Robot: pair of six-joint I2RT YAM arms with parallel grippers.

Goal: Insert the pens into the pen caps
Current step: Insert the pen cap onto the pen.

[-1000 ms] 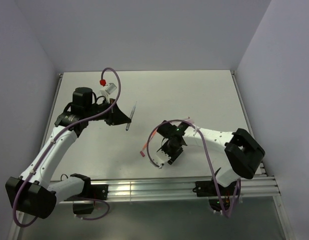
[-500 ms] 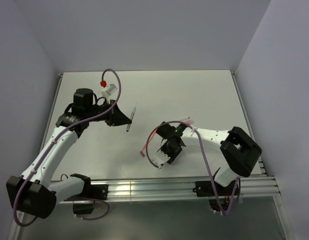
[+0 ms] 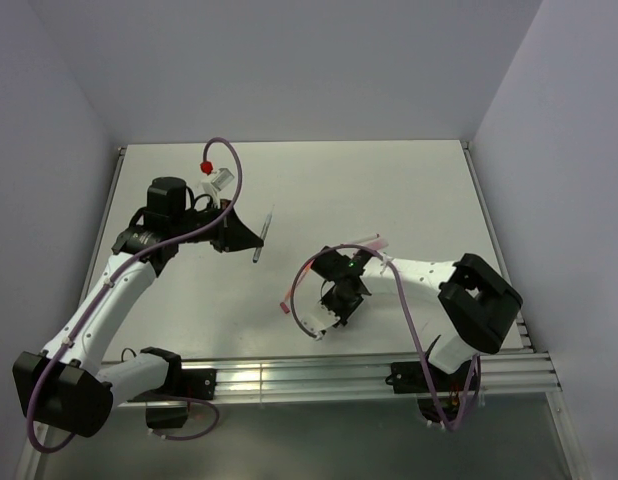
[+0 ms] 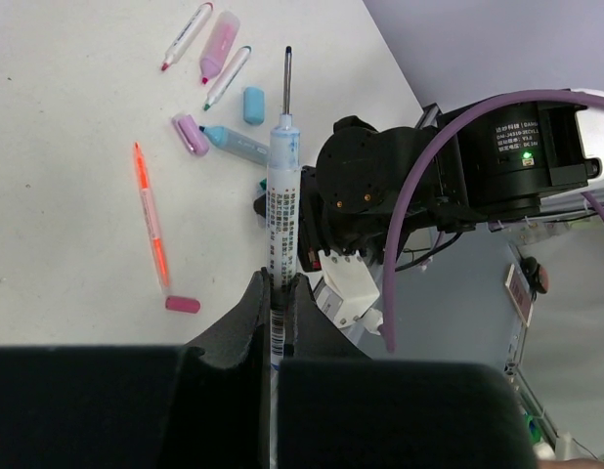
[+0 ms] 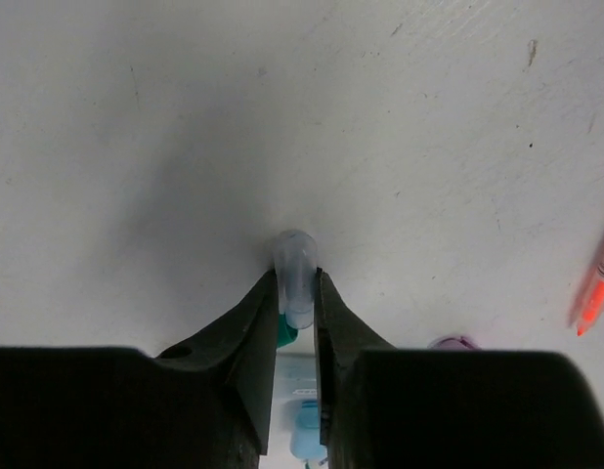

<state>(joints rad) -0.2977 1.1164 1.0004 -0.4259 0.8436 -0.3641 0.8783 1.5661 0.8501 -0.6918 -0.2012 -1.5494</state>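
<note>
My left gripper (image 4: pixel 279 283) is shut on a whitish pen (image 4: pixel 281 186), uncapped, its thin tip pointing away over the table. In the top view this gripper (image 3: pixel 257 238) hovers left of centre with the pen (image 3: pixel 263 232) sticking out. My right gripper (image 5: pixel 296 285) is down at the table surface, its fingers pressed on both sides of a pale clear pen cap (image 5: pixel 294 266). From the top view the right gripper (image 3: pixel 338 300) sits near the front centre. Loose on the table lie an orange pen (image 4: pixel 151 220), a pink cap (image 4: pixel 182 305), a lilac cap (image 4: pixel 191 135) and a light blue cap (image 4: pixel 253 105).
More pens (image 4: pixel 220 46) lie grouped at the far side in the left wrist view. A teal-tipped pen (image 4: pixel 236 145) rests by the right arm (image 4: pixel 380 195). The orange pen (image 5: pixel 597 293) and lilac cap (image 5: pixel 454 342) lie right of my right gripper in the right wrist view. The table's rail edge (image 3: pixel 319 375) runs along the front.
My right gripper has narrowed onto the pale cap, and its arm has shifted slightly left. The left arm and its pen have stayed still.
</note>
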